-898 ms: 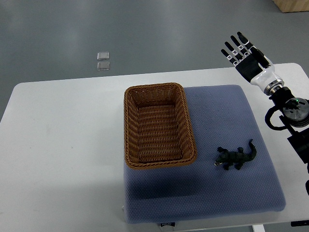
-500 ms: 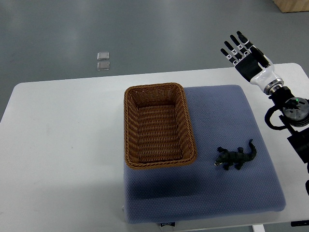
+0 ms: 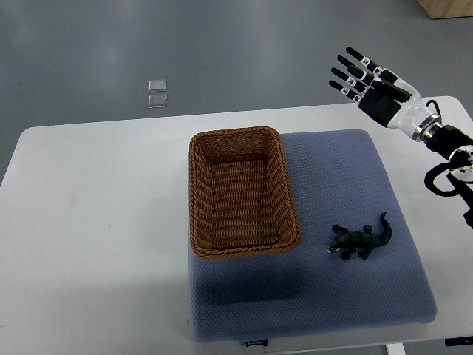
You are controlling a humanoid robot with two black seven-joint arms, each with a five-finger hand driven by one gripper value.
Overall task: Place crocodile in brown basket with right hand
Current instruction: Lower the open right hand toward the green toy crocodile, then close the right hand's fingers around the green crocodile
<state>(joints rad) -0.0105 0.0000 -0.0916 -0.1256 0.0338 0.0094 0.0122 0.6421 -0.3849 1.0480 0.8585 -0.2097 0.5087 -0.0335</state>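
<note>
A small dark green toy crocodile lies on the blue-grey mat, just right of the brown wicker basket. The basket holds nothing. My right hand hovers high at the far right, above the table's back edge, well beyond the crocodile. Its fingers are spread flat and hold nothing. The right arm comes in from the right edge. The left arm does not show.
The mat covers the right part of a white table. Two small clear squares lie on the grey floor behind the table. A wooden corner shows at the top right.
My right hand has lifted slightly and turned its fingers further left, with the arm drawn back toward the picture's right edge. The crocodile and basket have not moved.
</note>
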